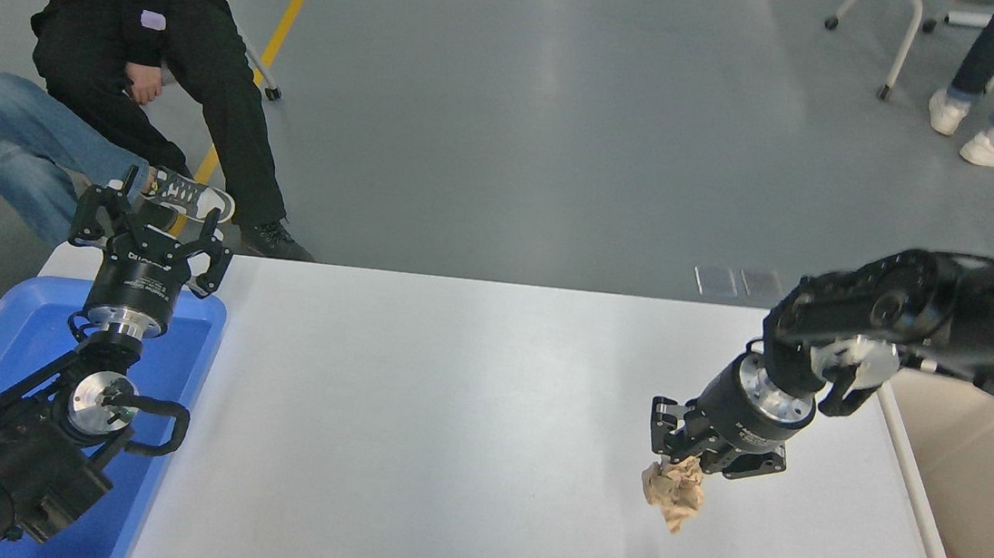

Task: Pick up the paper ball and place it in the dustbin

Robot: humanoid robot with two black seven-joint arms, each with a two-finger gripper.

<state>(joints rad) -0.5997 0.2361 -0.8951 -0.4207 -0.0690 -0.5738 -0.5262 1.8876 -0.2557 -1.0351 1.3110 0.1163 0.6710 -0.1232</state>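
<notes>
- The paper ball (673, 494) is seen pinched in the right gripper (688, 459), hanging from its fingertips over the right part of the table (447, 420), nearer the middle than the right edge.
- The ball appears to be off the table, though its height above the surface cannot be read from this single view.
- Only the upper part of the wad seems to be caught between the fingers; the rest dangles below, so the hold is judged to be a light one.
- The dustbin (921, 516) stands just beyond the table's right edge, its thick cream rim running along that edge and its inside open to view.
- The step in hand is judged to be the carry: the pick looks done, the drop into the bin not yet made.
- The next move calls for a sideways travel to the right, with the ball kept high enough to pass over the rim, and the fingers parted only once the ball is over the bin's opening.
- The left gripper (151, 229), fingers spread and empty, is parked over the blue tray (8, 332) at the table's left edge.
</notes>
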